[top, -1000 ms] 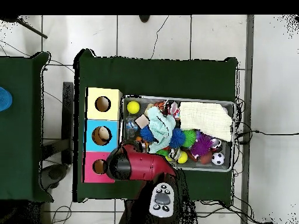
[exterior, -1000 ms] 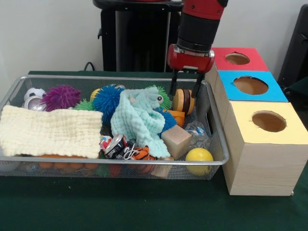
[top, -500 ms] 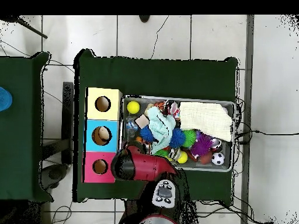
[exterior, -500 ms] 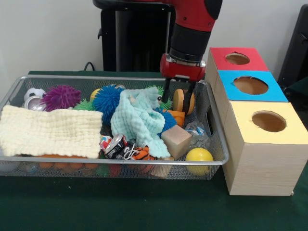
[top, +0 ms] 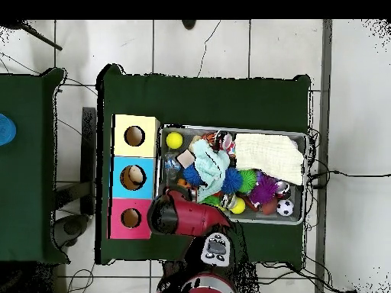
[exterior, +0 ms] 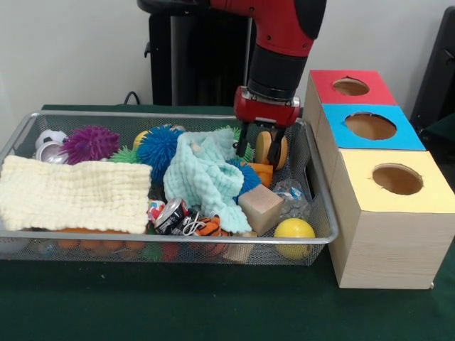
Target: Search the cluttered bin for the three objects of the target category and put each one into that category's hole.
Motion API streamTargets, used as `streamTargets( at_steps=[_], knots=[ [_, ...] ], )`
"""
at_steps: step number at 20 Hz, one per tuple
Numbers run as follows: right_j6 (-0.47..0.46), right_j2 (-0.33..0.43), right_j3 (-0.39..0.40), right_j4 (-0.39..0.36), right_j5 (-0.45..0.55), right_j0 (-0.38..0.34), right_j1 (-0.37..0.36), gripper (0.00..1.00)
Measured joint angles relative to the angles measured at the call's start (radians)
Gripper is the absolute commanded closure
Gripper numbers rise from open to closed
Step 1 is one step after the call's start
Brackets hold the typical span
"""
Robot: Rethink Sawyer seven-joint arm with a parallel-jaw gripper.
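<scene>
The wire mesh bin (exterior: pixel 178 114) holds a heap of toys. One crinkly clear bottle (exterior: pixel 290 196) lies at the bin's right end, between a wooden cube and the mesh wall. Other clear bottles are hidden. My gripper (exterior: pixel 257 152) hangs open and empty over the far right corner of the bin, its fingers (exterior: pixel 242 142) beside an orange and brown burger toy (exterior: pixel 269 147). The blue-topped hole (exterior: pixel 370 126) is the middle one on the wooden box to the right. In the overhead view the arm (top: pixel 183 216) covers the gripper, next to the red-topped hole.
A mint cloth toy (exterior: pixel 206 177), blue spiky ball (exterior: pixel 158 147), purple spiky ball (exterior: pixel 89 142), cream knitted cloth (exterior: pixel 71 193), crushed can (exterior: pixel 169 213), wooden cube (exterior: pixel 260 207) and yellow ball (exterior: pixel 294 234) crowd the bin. Red-topped (exterior: pixel 351 87) and yellow-topped (exterior: pixel 397 179) holes flank the blue one.
My gripper has moved left, away from the box, and dropped lower into the bin's far right corner by the burger toy. It stays open. The toys have not moved.
</scene>
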Motion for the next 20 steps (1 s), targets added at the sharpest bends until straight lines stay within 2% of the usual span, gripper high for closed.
streamTargets(
  at_steps=[20],
  knots=[
    [0.0,0.146,0.006,0.012,-0.081,-0.133,0.003,0.0]
  ],
)
